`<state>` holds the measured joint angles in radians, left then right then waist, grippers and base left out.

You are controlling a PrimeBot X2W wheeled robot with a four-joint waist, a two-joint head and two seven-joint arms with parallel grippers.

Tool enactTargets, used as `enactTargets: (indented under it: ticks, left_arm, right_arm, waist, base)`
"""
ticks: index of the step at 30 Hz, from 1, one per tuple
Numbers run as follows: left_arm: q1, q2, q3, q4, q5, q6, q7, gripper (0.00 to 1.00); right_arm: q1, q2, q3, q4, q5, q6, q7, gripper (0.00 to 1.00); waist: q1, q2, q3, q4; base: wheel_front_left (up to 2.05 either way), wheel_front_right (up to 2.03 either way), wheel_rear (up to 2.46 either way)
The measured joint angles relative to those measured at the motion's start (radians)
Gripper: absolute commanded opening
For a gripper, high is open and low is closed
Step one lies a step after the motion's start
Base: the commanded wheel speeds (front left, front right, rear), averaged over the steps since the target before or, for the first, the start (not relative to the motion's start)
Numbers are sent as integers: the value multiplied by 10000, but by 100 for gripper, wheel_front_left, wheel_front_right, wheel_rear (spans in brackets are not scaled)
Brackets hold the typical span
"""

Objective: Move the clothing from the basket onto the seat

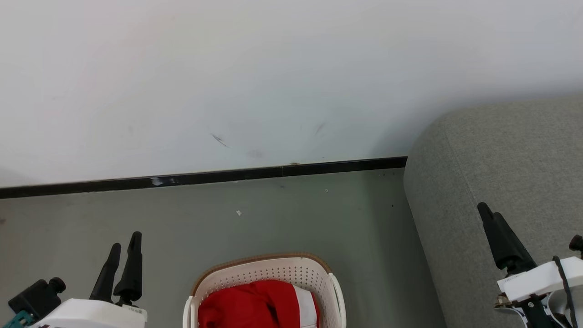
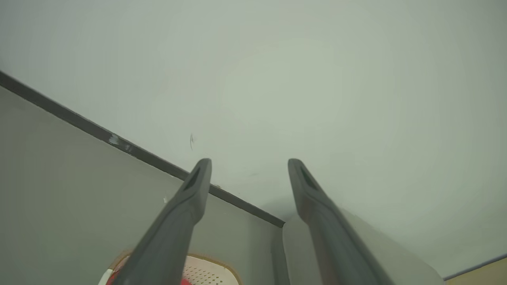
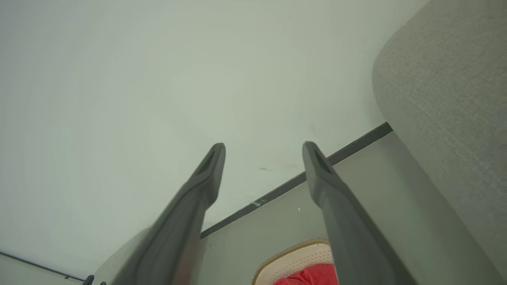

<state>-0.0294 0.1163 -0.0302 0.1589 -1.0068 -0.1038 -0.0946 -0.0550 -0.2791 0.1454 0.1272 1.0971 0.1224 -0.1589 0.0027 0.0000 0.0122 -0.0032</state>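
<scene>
Two empty pincers flank a loaded basket, with the first pick not yet begun.

The oval cream-white plastic laundry basket (image 1: 273,272), perforated and brown-rimmed, stands on the grey floor (image 1: 319,218). The soft red clothing with a white panel (image 1: 250,303) lies heaped inside it. The large light-grey fabric sofa (image 1: 501,159) rises just to the basket's right. The left pincer (image 1: 126,241) hangs to the basket's left, fingers spread and holding nothing. The right pincer (image 1: 487,214) hangs to the basket's right, in front of the sofa's edge, equally spread and empty. I judge the task is at its opening reach. Next, one pincer must swing in over the basket, dip into the red heap and pinch a fold firmly enough to lift a garment clear of the rim.
</scene>
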Motion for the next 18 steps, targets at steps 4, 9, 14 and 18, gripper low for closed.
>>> enactTargets:
  ticks: [4, 9, 14, 18]
  left_arm:
    - [0, 134, -178, -46, 941, 29, -138, 100]
    - [0, 134, -263, -109, 1937, 165, -318, 100]
    - [0, 128, -357, -117, 2809, 378, -491, 100]
    - [-1, 105, -426, -119, 3404, 493, -642, 100]
  right_arm:
    - [-3, -17, -38, -35, -924, 0, -92, 100]
    - [-6, -10, -77, -121, -2157, 4, -203, 100]
    - [-60, 105, -86, -209, -3124, 4, -276, 100]
    - [-128, 205, -148, -257, -3889, 6, -380, 100]
  waist:
    - [-11, 0, 38, -14]
    - [-16, 0, 72, -30]
    - [-18, 0, 103, -37]
    - [-20, 0, 131, -35]
  base:
    - [0, 0, 0]
    - [0, 0, 0]
    - [0, 0, 0]
    - [0, 0, 0]
